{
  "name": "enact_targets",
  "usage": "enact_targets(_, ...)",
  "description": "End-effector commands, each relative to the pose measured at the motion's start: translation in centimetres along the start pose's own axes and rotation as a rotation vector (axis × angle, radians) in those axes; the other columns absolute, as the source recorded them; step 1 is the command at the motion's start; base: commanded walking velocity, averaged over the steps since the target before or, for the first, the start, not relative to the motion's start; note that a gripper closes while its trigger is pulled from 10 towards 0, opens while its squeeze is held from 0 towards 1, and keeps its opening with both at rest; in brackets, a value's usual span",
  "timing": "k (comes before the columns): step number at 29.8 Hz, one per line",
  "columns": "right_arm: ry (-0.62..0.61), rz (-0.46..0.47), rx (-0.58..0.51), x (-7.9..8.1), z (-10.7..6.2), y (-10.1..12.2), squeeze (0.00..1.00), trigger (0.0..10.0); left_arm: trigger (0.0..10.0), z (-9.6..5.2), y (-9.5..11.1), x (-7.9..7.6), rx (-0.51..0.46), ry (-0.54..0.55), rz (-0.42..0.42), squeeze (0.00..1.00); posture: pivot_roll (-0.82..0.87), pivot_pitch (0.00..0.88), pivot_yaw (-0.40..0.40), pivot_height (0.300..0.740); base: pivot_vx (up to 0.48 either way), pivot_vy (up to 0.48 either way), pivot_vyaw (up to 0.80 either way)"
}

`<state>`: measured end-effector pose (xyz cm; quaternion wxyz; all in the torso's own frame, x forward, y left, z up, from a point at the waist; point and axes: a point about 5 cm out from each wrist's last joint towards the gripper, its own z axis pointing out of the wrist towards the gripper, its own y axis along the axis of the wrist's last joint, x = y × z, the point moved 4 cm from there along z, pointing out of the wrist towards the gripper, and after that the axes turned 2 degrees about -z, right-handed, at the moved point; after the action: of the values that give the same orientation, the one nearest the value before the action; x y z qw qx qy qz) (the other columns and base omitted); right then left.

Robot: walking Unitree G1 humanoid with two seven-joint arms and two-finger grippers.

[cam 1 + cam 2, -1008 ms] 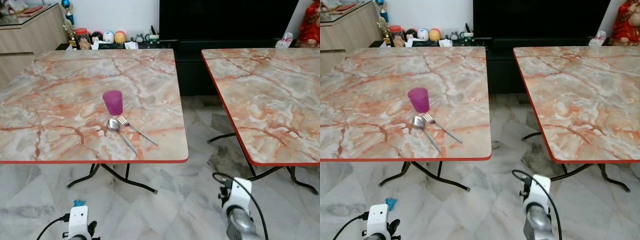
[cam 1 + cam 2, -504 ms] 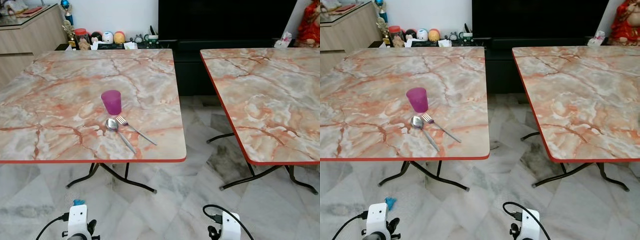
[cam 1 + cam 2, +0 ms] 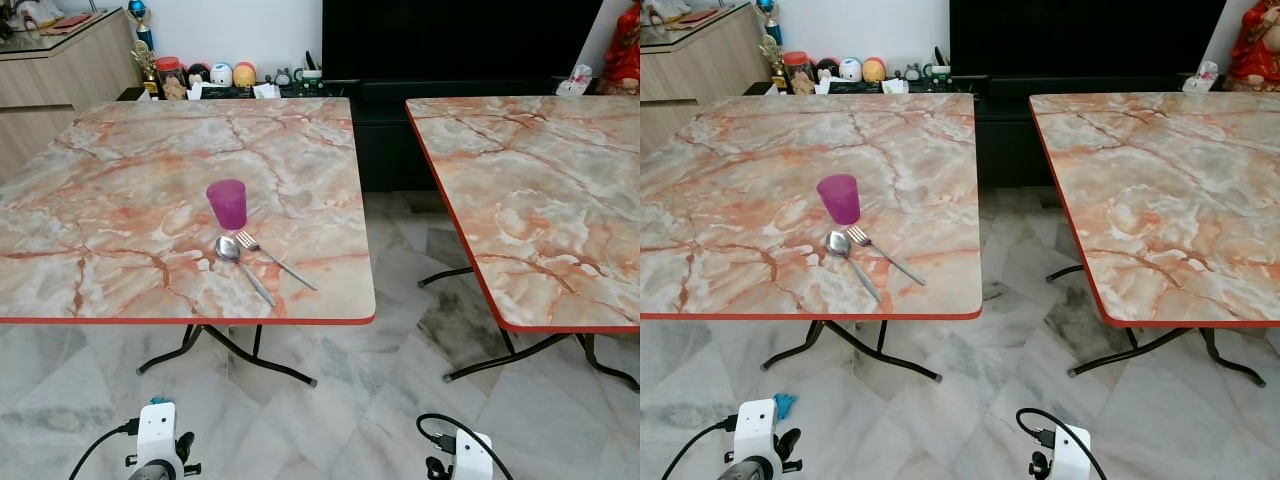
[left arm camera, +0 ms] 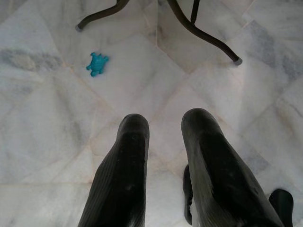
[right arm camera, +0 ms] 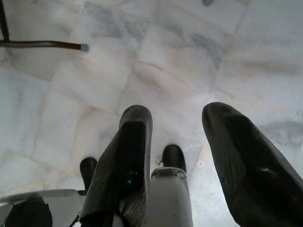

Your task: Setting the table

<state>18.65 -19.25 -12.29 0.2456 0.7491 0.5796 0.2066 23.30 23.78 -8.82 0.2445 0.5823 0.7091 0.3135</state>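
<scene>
Cutlery already down on left table (image 3: 120,200): purple cup (image 3: 227,204) upright, spoon (image 3: 240,266) and fork (image 3: 274,260) just in front of it, near front edge. Left gripper (image 4: 163,161) low over marble floor (image 4: 57,123), fingers parted, nothing between them; blue toy (image 4: 97,63) lies beyond. Right gripper (image 5: 189,156) likewise low, fingers spread, empty. Right table (image 3: 540,190) bare. Looks like between steps: place partly laid, both arms moving. Next move likely calls for fetching another item or raising arm to tabletop.

A translucent purple plastic cup (image 3: 227,204) stood upright on the left marble-patterned table (image 3: 120,180). Just nearer lay a metal spoon (image 3: 240,265) and metal fork (image 3: 273,260), handles angled toward the near right.
</scene>
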Motion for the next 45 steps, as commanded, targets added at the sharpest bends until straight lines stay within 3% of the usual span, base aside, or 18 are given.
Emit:
enact_targets(1, -0.011, 0.019, 0.005, -0.2, -0.1, -0.2, 0.0, 10.0, 10.0, -0.1, -0.4, 0.6, 0.025, 0.015, -0.001, 0.0, 0.07, 0.0, 0.045, 0.74, 0.0, 0.296, 0.0)
enact_targets(21, 0.025, -0.009, -0.001, 0.3, -0.1, -0.3, 0.0, 10.0, 10.0, 0.0, -0.1, 0.6, 0.015, 0.014, 0.003, 0.0, 0.08, 0.0, 0.039, 0.74, 0.0, 0.314, 0.0)
enact_targets(27, 0.026, -0.01, -0.001, 0.4, -0.1, -0.3, 0.0, 10.0, 10.0, -0.1, 0.1, 0.6, 0.001, 0.004, 0.023, 0.0, 0.08, 0.0, 0.038, 0.74, 0.0, 0.0, 0.0)
enact_targets(31, 0.027, -0.013, 0.0, 0.4, -0.1, -0.3, 0.0, 10.0, 10.0, 0.0, 1.0, 0.1, -0.046, -0.024, 0.043, 0.0, 0.09, 0.0, 0.037, 0.74, 0.0, 0.0, 0.0)
enact_targets(36, 0.036, -0.018, 0.008, 0.6, -0.1, -0.5, 0.0, 10.0, 10.0, 0.3, 2.7, -0.2, -0.114, -0.017, -0.027, 0.0, 0.09, 0.0, 0.039, 0.74, 0.0, 0.0, 0.0)
enact_targets(45, 0.037, -0.021, 0.01, 0.6, -0.1, -0.6, 0.0, 10.0, 10.0, 0.3, 4.3, -0.3, -0.191, -0.022, -0.06, 0.0, 0.1, 0.0, 0.038, 0.74, 0.0, 0.0, 0.0)
